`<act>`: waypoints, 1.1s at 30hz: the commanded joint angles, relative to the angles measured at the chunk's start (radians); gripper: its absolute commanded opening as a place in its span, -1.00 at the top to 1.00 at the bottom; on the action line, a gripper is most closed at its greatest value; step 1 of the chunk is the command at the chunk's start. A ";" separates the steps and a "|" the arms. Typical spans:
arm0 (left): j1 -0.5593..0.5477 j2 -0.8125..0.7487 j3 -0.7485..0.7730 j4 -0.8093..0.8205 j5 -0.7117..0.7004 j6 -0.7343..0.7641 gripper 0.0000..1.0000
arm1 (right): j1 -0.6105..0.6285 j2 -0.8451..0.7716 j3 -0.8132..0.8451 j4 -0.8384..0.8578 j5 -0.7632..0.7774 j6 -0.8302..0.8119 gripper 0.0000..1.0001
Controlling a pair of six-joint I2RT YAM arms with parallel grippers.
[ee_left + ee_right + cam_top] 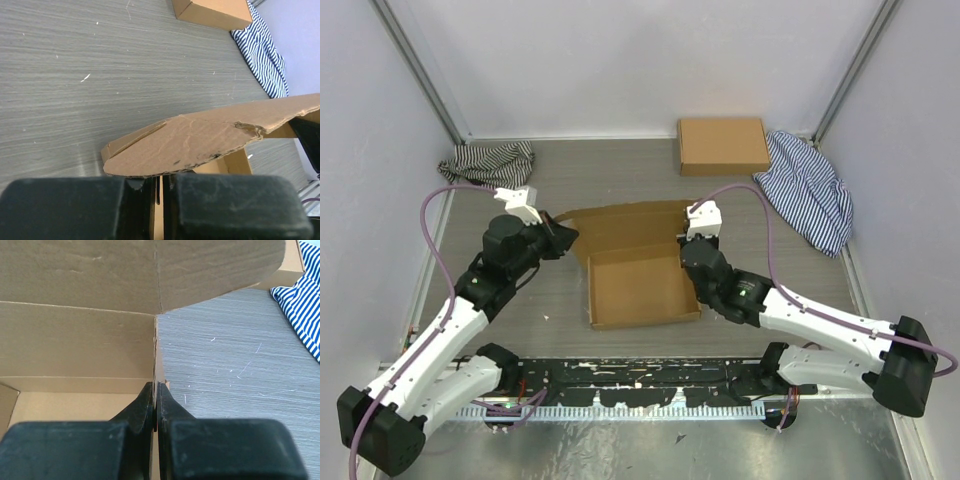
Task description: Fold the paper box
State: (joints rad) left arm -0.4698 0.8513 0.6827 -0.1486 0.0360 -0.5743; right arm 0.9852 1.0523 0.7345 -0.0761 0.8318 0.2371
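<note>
The paper box is a brown cardboard tray at the table's middle, with its lid panel raised behind it. My left gripper is at the box's far left corner, shut on nothing. The lid's rounded flap hangs just over the fingers. My right gripper is shut on the tray's right side wall near the back corner. In the right wrist view the gripper pinches that wall, with the tray's inside to the left.
A ready-made brown box lies at the back right; it also shows in the left wrist view. A striped cloth lies right of it, another striped cloth at the back left. White walls enclose the table.
</note>
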 commanded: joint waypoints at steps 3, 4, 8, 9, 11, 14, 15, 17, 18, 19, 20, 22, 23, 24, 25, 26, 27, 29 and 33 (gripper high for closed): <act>-0.027 -0.012 0.031 -0.025 -0.020 -0.122 0.87 | 0.023 -0.031 -0.016 0.089 0.012 0.071 0.96; -0.028 -0.010 0.038 -0.024 -0.041 -0.118 0.91 | 0.024 -0.029 -0.020 0.105 0.015 0.070 0.96; -0.028 0.022 0.119 -0.011 -0.098 -0.039 0.97 | 0.023 -0.017 -0.018 0.171 0.041 0.057 0.97; -0.028 0.037 0.155 -0.011 -0.105 -0.006 0.98 | 0.024 -0.009 -0.017 0.185 0.054 0.048 0.97; -0.027 0.070 0.202 -0.012 -0.105 0.032 0.97 | 0.023 0.008 -0.017 0.206 0.087 0.041 0.96; -0.027 0.107 0.219 -0.008 -0.090 0.044 0.96 | 0.023 0.028 -0.040 0.240 0.102 0.042 0.96; -0.029 0.112 0.212 -0.005 -0.084 0.043 0.95 | 0.023 0.030 -0.049 0.244 0.105 0.052 0.96; -0.029 0.109 0.185 -0.001 -0.072 0.036 0.94 | 0.024 0.030 -0.068 0.244 0.111 0.078 0.94; -0.030 0.101 0.168 0.008 -0.071 0.033 0.93 | 0.023 0.027 -0.081 0.245 0.111 0.093 0.94; -0.030 0.089 0.144 0.016 -0.074 0.031 0.93 | 0.023 0.022 -0.099 0.253 0.111 0.109 0.93; -0.030 0.073 0.119 0.022 -0.079 0.031 0.92 | 0.024 0.016 -0.115 0.263 0.113 0.122 0.93; -0.031 0.039 0.063 0.027 -0.099 0.037 0.90 | 0.023 0.009 -0.151 0.280 0.110 0.145 0.93; -0.031 0.024 0.041 0.028 -0.105 0.039 0.89 | 0.023 0.008 -0.159 0.283 0.108 0.160 0.93; -0.030 0.008 0.024 0.030 -0.106 0.038 0.88 | 0.023 0.011 -0.165 0.285 0.107 0.168 0.93; -0.030 -0.004 0.008 0.030 -0.105 0.035 0.86 | 0.023 0.014 -0.169 0.282 0.106 0.182 0.93; -0.030 -0.017 -0.003 0.027 -0.100 0.031 0.85 | 0.024 0.016 -0.169 0.274 0.102 0.193 0.93; -0.031 -0.030 -0.014 0.023 -0.093 0.026 0.84 | 0.025 0.019 -0.169 0.267 0.096 0.205 0.93; -0.030 -0.056 -0.031 0.009 -0.085 0.010 0.80 | 0.032 0.021 -0.167 0.255 0.098 0.221 0.92; -0.031 -0.114 -0.066 -0.021 -0.083 -0.015 0.75 | 0.069 0.021 -0.162 0.231 0.137 0.240 0.91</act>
State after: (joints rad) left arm -0.4969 0.7925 0.6548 -0.1562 -0.0586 -0.5449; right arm 1.0225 1.0752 0.5835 0.1791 0.9211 0.4061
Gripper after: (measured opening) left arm 0.125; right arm 0.076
